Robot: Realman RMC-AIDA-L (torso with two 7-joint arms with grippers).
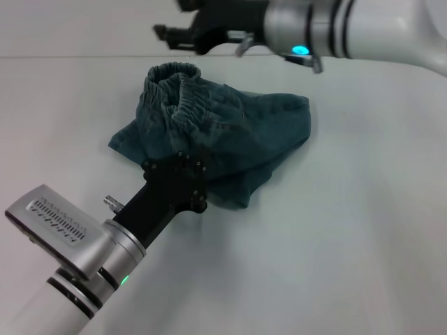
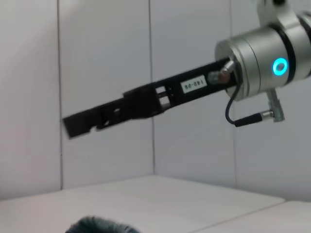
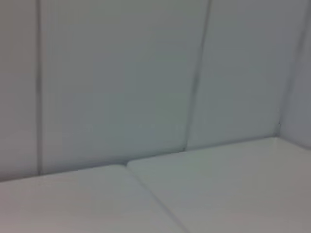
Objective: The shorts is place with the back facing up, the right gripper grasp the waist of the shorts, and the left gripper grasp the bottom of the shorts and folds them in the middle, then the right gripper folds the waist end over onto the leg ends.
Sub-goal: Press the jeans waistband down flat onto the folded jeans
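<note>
Left gripper (image 1: 183, 167), nearest the camera, is pressed down into the near edge of the shorts (image 1: 223, 136); its black fingers are buried in the dark cloth and shut, but whether they are clamped on fabric cannot be told. From that gripper the garment spreads away and to the right as a crumpled teal heap on the white table (image 1: 335, 251), with a loose flap of leg hem lying just beside the fingers on their right.

Soft, light denim-like cloth of this kind will sag, bunch and drag along the table rather than hold a shape, so a pinch through both layers at an edge looks wiser than a grab at the middle. The elastic waistband (image 1: 174, 87), gathered and standing up in a ruffled loop beyond the left gripper, looks the firmest place to take hold.

Farthest off, the right gripper (image 1: 167, 33) hangs in the air above and just behind that waistband, touching nothing; the left wrist view shows its long black fingers (image 2: 80, 124) partly apart, empty
</note>
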